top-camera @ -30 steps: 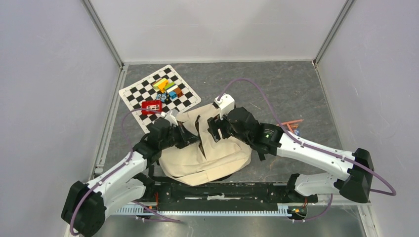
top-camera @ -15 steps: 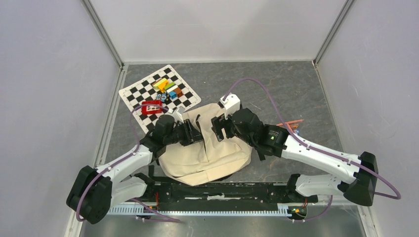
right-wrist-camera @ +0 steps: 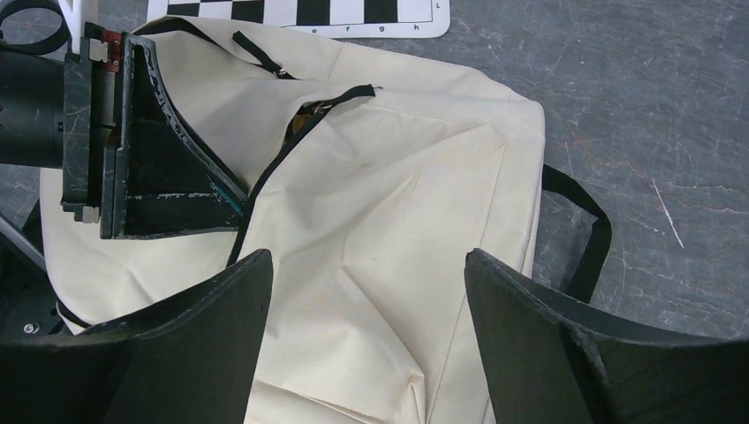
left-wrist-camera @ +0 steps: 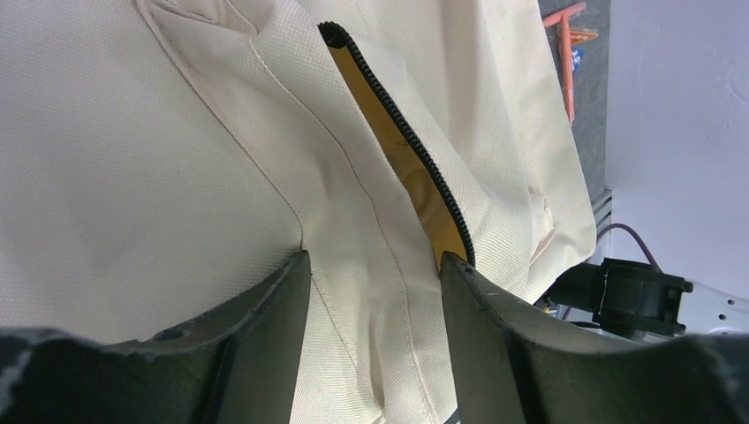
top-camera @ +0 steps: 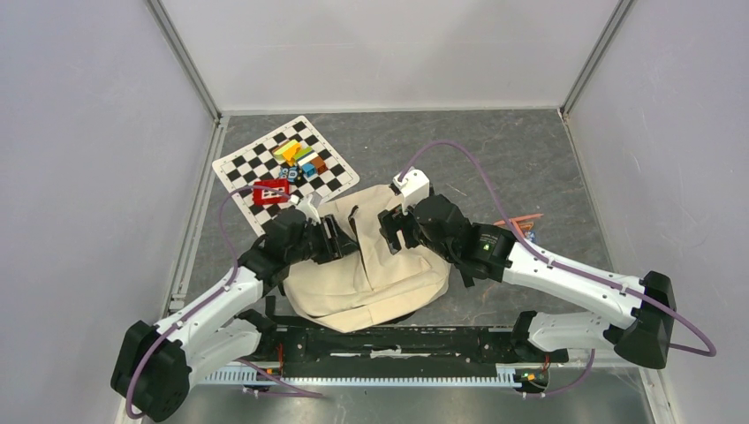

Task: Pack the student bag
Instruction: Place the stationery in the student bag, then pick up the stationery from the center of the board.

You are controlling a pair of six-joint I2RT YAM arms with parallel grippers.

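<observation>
The student bag [top-camera: 371, 278] lies slumped on the tabletop [top-camera: 495, 159] beneath both arms. The left end effector [left-wrist-camera: 373, 261], fingers apart, sits just short of the zipper slit [left-wrist-camera: 402, 159] (something yellow shows inside). The right end effector [right-wrist-camera: 366, 256] hovers wide apart above the canvas. Opening the bag appears under way; next comes a grip on the slit's edge.

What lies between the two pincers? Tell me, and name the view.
Only cream canvas of the student bag, split by its open black zipper, lies between the left pincer and right pincer, seen in the top external view.
</observation>
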